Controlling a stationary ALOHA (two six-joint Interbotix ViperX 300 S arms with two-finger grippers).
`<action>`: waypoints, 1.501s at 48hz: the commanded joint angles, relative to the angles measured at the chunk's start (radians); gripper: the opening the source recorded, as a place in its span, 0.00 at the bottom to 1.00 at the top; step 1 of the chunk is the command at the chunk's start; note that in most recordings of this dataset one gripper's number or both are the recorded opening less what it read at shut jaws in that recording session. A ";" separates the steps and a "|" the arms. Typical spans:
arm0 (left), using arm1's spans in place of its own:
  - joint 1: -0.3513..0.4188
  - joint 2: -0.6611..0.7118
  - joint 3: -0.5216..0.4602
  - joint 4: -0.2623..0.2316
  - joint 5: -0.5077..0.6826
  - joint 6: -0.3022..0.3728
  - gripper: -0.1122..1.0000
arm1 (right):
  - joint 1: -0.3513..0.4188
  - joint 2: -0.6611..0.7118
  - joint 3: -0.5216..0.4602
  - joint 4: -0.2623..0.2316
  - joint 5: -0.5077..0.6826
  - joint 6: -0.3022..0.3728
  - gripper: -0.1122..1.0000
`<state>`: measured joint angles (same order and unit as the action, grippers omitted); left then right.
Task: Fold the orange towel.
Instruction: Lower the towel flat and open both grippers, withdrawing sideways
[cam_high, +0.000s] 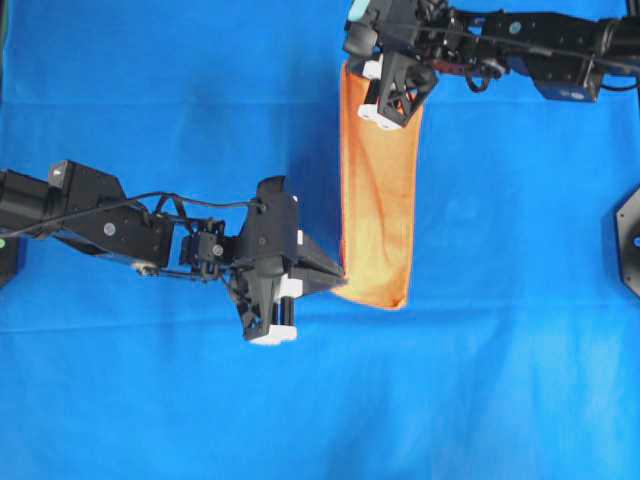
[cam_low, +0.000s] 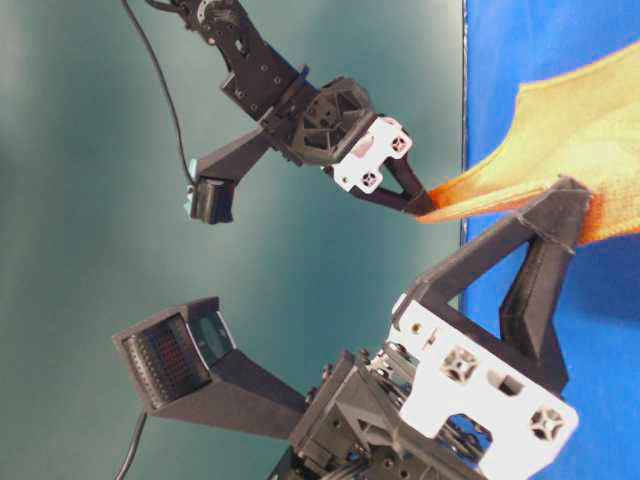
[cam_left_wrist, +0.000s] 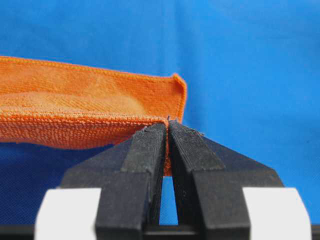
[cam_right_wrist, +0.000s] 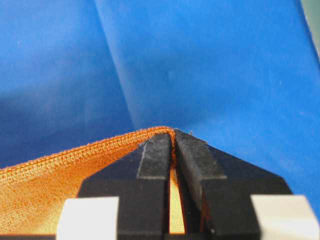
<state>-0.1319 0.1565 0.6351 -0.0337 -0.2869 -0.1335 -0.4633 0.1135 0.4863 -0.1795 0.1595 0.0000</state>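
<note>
The whole work surface is covered by a large, bright-blue cloth (cam_high: 150, 100), across which faint creases can be seen in the right wrist view. On it, right of centre in the overhead view, the bright-orange terry towel (cam_high: 378, 200) is seen as a long, narrow strip running from the top of the picture down toward the middle. One long side is lifted off the blue cloth (in the table-level view the fabric is stretched taut between the two arms and hangs in a shallow sag), with both its corners held at about the same height.

The left gripper (cam_high: 338, 276), black with white blocks at the finger bases, is placed at the strip's lower left corner. In the left wrist view its jaws are pressed together on the towel's stitched hem, with only a thin slit left between them.

The right gripper (cam_high: 378, 108) is held over the strip's upper end. In the right wrist view its jaws are clamped on a corner of the orange fabric, and the hem is seen curving away to the left from the pinch.

A black mounting plate (cam_high: 630, 240) is partly visible at the right edge of the overhead view.
</note>
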 joint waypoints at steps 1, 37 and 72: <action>-0.064 -0.023 -0.015 0.005 -0.011 0.000 0.11 | -0.023 -0.017 -0.028 -0.011 -0.026 0.000 0.13; -0.040 -0.055 -0.035 0.003 0.192 -0.002 0.89 | -0.006 -0.021 -0.017 -0.038 -0.021 -0.011 0.68; 0.089 -0.463 0.201 0.005 0.216 0.014 0.86 | 0.094 -0.364 0.311 0.006 -0.107 0.048 0.68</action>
<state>-0.0874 -0.2485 0.8084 -0.0322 -0.0138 -0.1258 -0.3866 -0.1764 0.7624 -0.1856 0.0997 0.0399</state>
